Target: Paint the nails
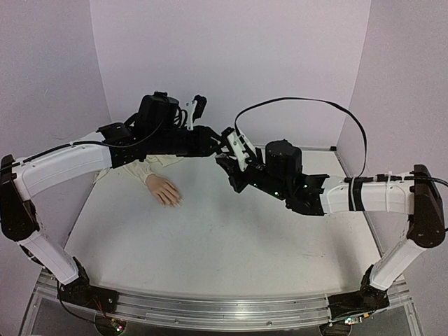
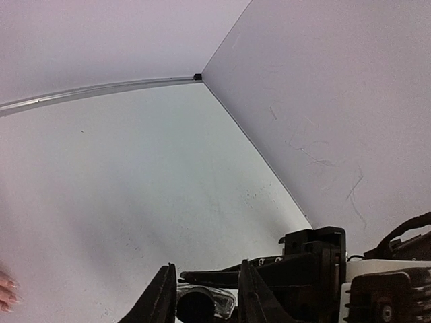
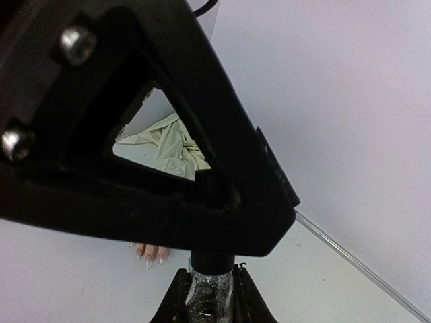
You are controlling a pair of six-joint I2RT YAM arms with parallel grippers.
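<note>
Hard against the right wrist lens, a black triangular bracket point(image 3: 256, 208) blocked most of that view. Below it the right gripper point(image 3: 210, 276) was clamped on a small clear bottle point(image 3: 210, 299), cut off at the picture's edge. The left gripper point(image 2: 206, 272) straddled the bottle's dark cap point(image 2: 195, 306); whether it pinched the cap could not be told. The nails point(image 3: 149, 261) peeped out under the bracket, on a mannequin hand point(image 1: 164, 190) lying on the table point(image 1: 231, 245) left of both grippers, its cream sleeve point(image 1: 133, 171) partly under the left arm point(image 1: 70, 164).
</note>
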